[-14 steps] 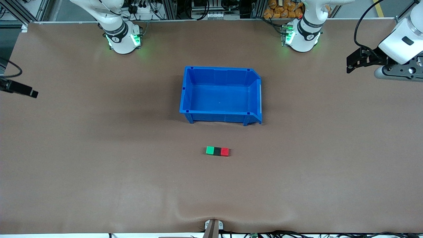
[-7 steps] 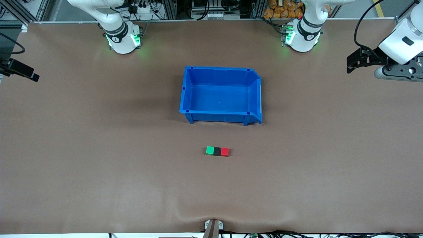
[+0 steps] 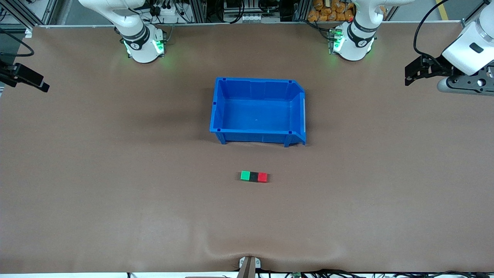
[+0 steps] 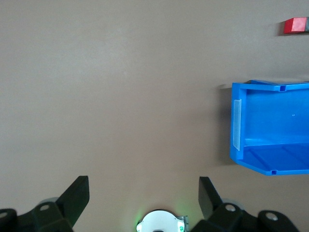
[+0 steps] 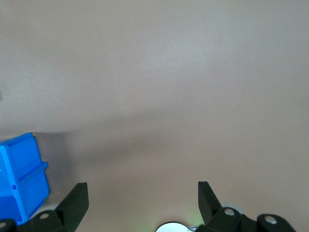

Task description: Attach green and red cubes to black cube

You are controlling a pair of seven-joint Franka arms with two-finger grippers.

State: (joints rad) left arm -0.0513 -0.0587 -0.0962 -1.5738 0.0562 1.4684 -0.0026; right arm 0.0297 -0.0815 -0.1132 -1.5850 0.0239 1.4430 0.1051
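The green cube (image 3: pixel 244 175), the black cube (image 3: pixel 253 177) and the red cube (image 3: pixel 262 177) lie joined in one row on the table, nearer the front camera than the blue bin; black is in the middle. The red cube also shows in the left wrist view (image 4: pixel 295 25). My left gripper (image 3: pixel 410 75) is open and empty, high over the table at the left arm's end. My right gripper (image 3: pixel 41 86) is open and empty at the right arm's end, partly cut off by the picture's edge. Both wrist views show wide-spread fingers over bare table.
An empty blue bin (image 3: pixel 216 116) stands in the middle of the table; it also shows in the left wrist view (image 4: pixel 236 121) and the right wrist view (image 5: pixel 21 183). The arm bases (image 3: pixel 142 44) (image 3: pixel 353 42) glow green along the table's robot side.
My right gripper has moved up and toward the robot side of the table. The left arm and the cubes have not moved.
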